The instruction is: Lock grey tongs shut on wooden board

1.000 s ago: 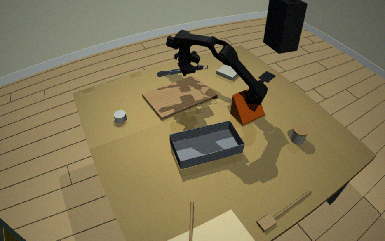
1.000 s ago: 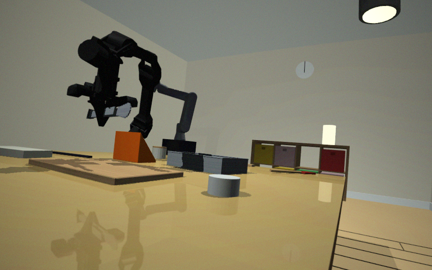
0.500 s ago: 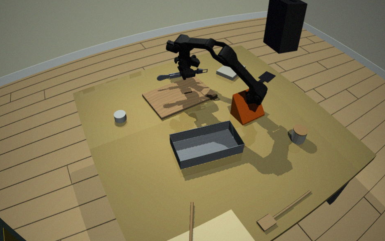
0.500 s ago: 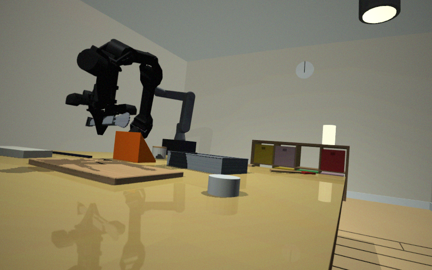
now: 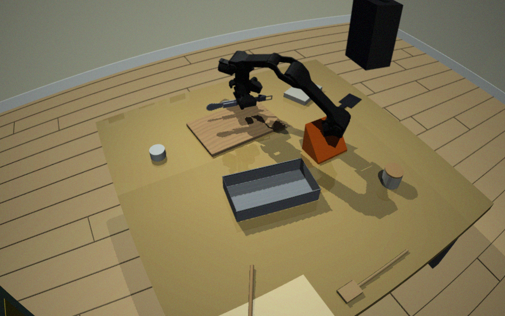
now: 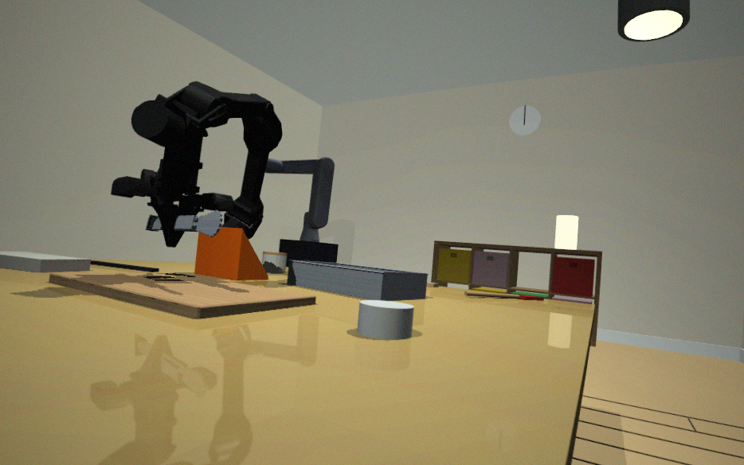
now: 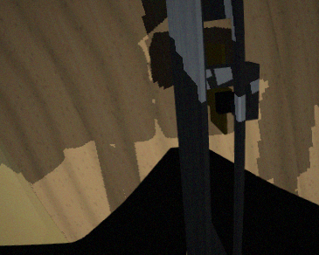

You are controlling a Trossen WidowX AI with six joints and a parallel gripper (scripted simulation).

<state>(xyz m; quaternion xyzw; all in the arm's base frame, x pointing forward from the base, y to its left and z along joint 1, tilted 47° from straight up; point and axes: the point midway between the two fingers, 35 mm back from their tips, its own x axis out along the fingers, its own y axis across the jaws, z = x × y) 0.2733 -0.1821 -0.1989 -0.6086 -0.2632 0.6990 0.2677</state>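
The grey tongs (image 5: 228, 103) (image 6: 209, 223) (image 7: 192, 131) hang roughly level above the wooden board (image 5: 207, 133) (image 6: 247, 300) (image 7: 77, 188). Their scalloped tips point left in the top view, and the pull loop is at the right. In the wrist view their two arms are close together and nearly parallel. Whether the lock holds cannot be seen. My gripper (image 5: 246, 104) (image 6: 171, 240) points down, shut on the tongs around their middle, with a gap below it to the board. The roasting tin (image 5: 278, 206) (image 6: 403, 286) stands apart, with no tongs on it.
An orange wedge block (image 5: 321, 145) (image 6: 224, 254) stands by the arm's base. A white cylinder (image 5: 157, 152) (image 6: 385, 319) stands left of the board, and a pale flat block (image 5: 297, 94) (image 6: 28, 259) behind it. A wooden-lidded jar (image 5: 392, 176) is at the right.
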